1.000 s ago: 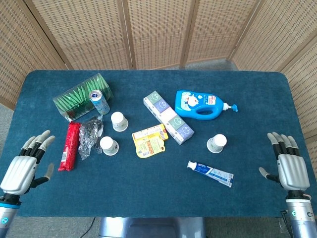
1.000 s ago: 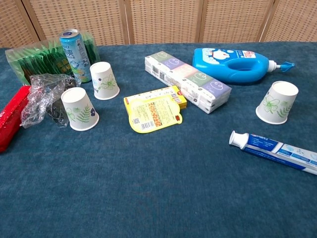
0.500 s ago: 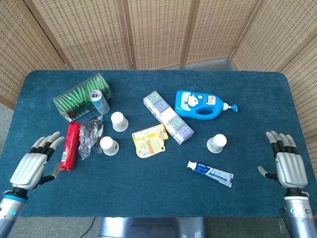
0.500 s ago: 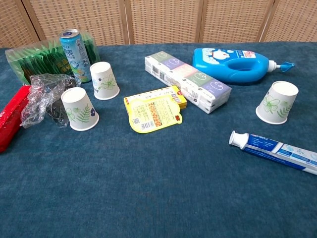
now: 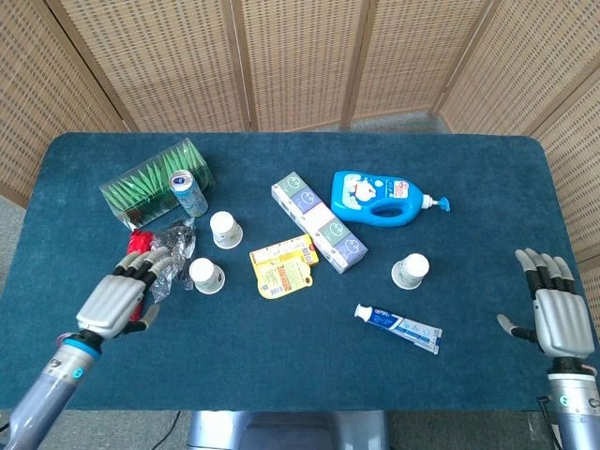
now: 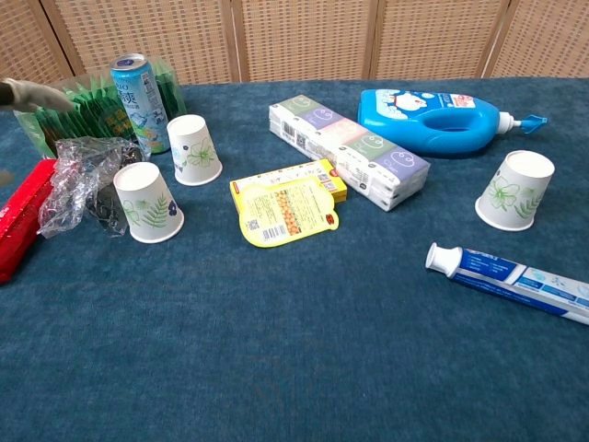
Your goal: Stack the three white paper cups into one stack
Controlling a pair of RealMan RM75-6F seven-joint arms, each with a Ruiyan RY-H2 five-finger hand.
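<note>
Three white paper cups with leaf prints stand upside down and apart on the blue table. One cup (image 5: pixel 206 276) (image 6: pixel 147 203) is at the left front, a second cup (image 5: pixel 226 229) (image 6: pixel 193 149) just behind it, and the third cup (image 5: pixel 411 271) (image 6: pixel 514 190) far to the right. My left hand (image 5: pixel 122 295) hovers open with fingers spread, a short way left of the front-left cup; only a fingertip (image 6: pixel 23 92) of it shows in the chest view. My right hand (image 5: pixel 554 314) is open at the table's front right edge, well right of the third cup.
Crumpled clear plastic (image 5: pixel 172 253) and a red packet (image 5: pixel 141 240) lie by my left hand. A drink can (image 5: pixel 187 192), a green box (image 5: pixel 141 187), a tissue pack (image 5: pixel 319 221), a yellow sachet (image 5: pixel 283 267), a blue detergent bottle (image 5: pixel 380 198) and a toothpaste tube (image 5: pixel 398 326) lie around.
My left hand has moved right and forward over the table, from the left edge to over the red packet. My right hand has drifted slightly to the right. The cups have not moved.
</note>
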